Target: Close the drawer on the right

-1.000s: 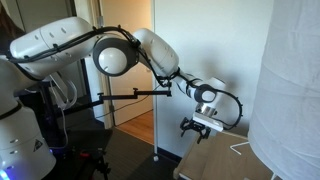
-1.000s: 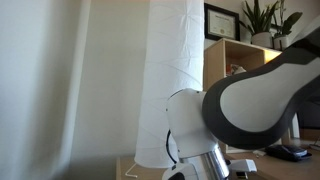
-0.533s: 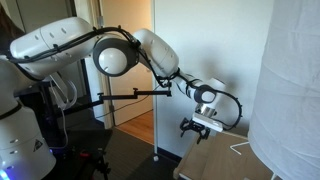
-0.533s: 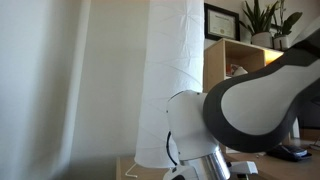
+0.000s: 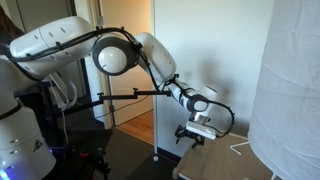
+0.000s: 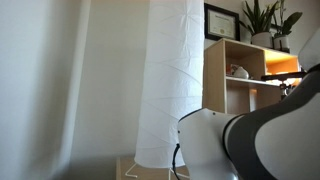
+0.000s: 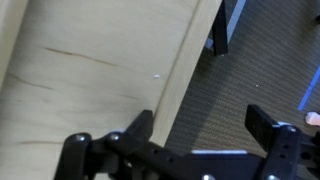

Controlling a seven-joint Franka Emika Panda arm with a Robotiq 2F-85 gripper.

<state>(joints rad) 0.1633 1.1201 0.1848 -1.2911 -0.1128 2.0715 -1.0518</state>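
The drawer (image 5: 226,165) is a low, light-tan wooden box with a flat pale top at the bottom of an exterior view. A thin white wire (image 5: 240,148) lies on it. A corner of it shows in an exterior view (image 6: 148,173). In the wrist view its top (image 7: 80,70) fills the left, and its pale front edge (image 7: 185,75) runs diagonally. My gripper (image 5: 195,133) hangs just above the drawer's near edge. Its jaws (image 7: 200,125) are open and empty. One finger is over the wooden edge, the other over the carpet.
A tall white paper floor lamp stands beside the drawer, and it also shows in an exterior view (image 6: 175,80). Dark grey carpet (image 7: 255,70) lies below the edge. A wooden shelf (image 6: 240,65) with plants stands behind. A doorway (image 5: 135,120) opens behind the arm.
The arm has lowered and swung slightly, bringing the gripper down closer to the drawer's edge. The jaws stay open.
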